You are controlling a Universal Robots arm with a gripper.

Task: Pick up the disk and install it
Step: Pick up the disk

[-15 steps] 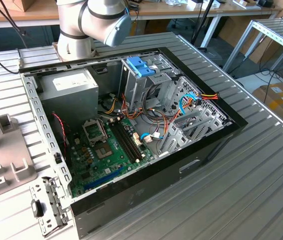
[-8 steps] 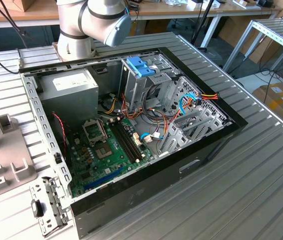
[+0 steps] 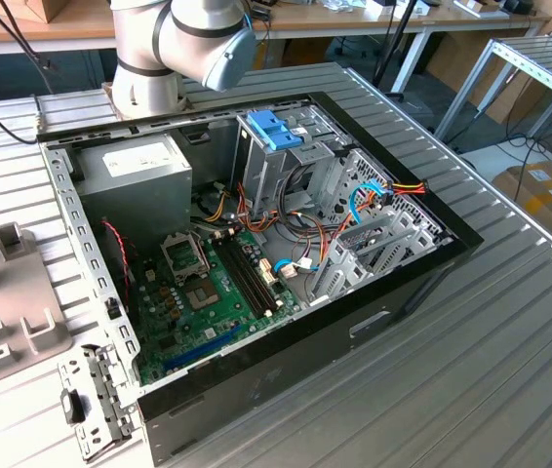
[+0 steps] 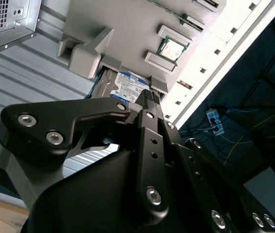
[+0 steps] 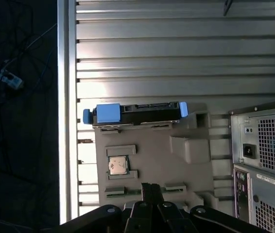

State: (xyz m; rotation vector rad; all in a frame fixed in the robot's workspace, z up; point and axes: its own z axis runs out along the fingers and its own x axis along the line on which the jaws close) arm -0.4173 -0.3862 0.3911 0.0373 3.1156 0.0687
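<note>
Now: disk (image 5: 137,112) on grey tray (image 5: 153,156), ribbed alu table (image 5: 176,48), PC case (image 5: 264,145) beside.

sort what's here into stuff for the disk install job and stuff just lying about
Job: disk, holder it stands in, gripper, open PC case.
Lying about: chip in the holder, bracket beside the case.

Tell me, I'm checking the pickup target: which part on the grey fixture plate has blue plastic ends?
The disk, in the slot at one edge of the plate, has blue plastic at both ends. The square silver CPU lies flat, with no blue.
</note>
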